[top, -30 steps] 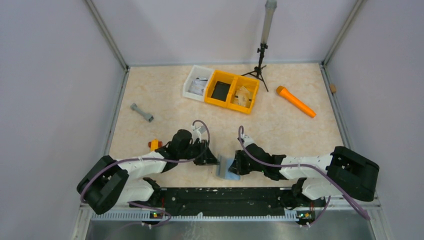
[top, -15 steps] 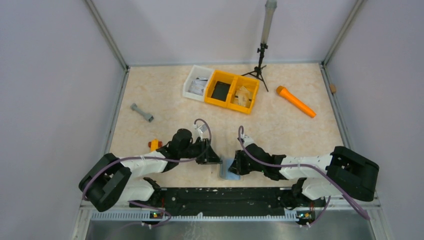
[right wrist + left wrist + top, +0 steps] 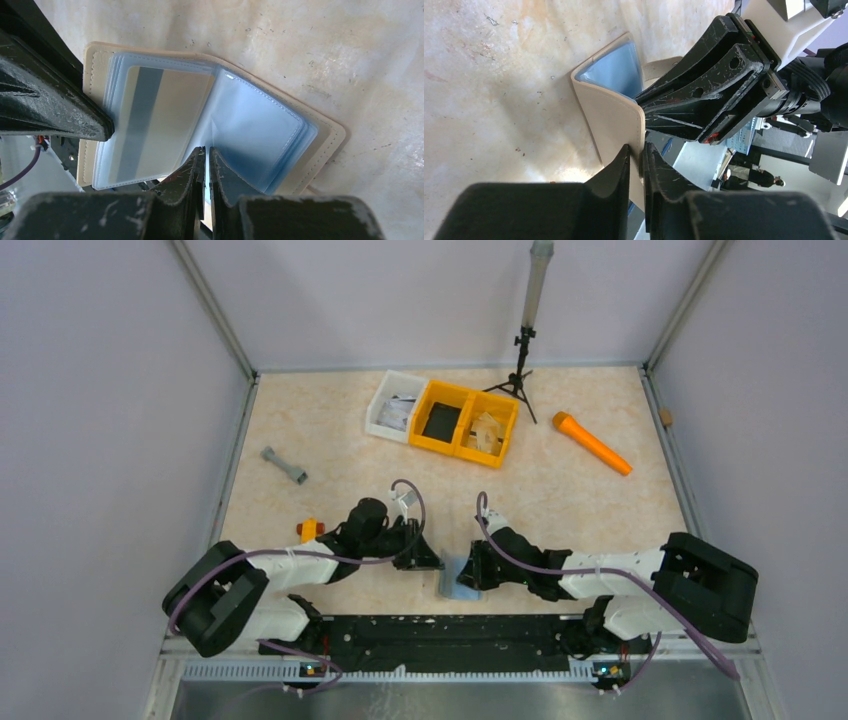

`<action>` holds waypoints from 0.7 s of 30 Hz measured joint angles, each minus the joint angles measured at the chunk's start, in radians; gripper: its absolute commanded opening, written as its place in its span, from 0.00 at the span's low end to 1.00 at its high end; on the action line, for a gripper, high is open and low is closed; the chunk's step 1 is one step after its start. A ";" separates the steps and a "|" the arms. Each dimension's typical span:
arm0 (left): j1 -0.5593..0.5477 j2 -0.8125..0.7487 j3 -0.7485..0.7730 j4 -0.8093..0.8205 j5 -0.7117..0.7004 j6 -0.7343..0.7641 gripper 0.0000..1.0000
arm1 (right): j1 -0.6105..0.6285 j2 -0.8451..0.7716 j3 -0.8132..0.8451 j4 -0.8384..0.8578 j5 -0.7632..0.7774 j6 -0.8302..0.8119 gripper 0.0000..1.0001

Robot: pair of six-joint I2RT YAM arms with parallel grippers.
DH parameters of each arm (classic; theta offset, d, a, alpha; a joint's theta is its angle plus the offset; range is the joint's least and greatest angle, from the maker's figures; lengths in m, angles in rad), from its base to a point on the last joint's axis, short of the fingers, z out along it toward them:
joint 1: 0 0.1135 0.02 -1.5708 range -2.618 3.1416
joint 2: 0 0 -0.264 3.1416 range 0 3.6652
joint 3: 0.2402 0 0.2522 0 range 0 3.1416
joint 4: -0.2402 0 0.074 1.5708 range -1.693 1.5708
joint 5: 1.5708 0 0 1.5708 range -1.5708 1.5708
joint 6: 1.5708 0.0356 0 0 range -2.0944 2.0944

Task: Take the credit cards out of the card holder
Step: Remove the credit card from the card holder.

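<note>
Stretched both arms low, inward, forearms near level. Pinched left gripper [image 3: 636, 148] narrowly on card holder [image 3: 610, 111] tan cover edge. Clamped right gripper [image 3: 206, 150] on clear inner sleeve, just opposite left one, tips facing each other.

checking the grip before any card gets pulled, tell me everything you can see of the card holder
The card holder sits open on the table, beige stitched cover outside, clear bluish plastic sleeves inside. One sleeve shows a card with a dark stripe. The left gripper pinches the cover's edge; the right gripper pinches a sleeve near the fold.
</note>
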 measured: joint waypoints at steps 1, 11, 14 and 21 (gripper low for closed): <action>-0.001 0.000 0.001 0.000 0.000 0.001 0.12 | 0.000 0.000 0.000 0.000 0.000 0.000 0.09; -0.012 0.001 0.003 0.018 0.002 0.005 0.22 | 0.000 0.007 0.000 0.010 0.000 0.000 0.10; -0.016 0.007 0.003 0.028 0.004 0.005 0.19 | 0.000 0.011 -0.002 0.021 -0.005 0.002 0.10; -0.016 0.009 0.003 0.033 0.005 0.002 0.17 | 0.000 0.011 -0.009 0.037 -0.015 0.003 0.10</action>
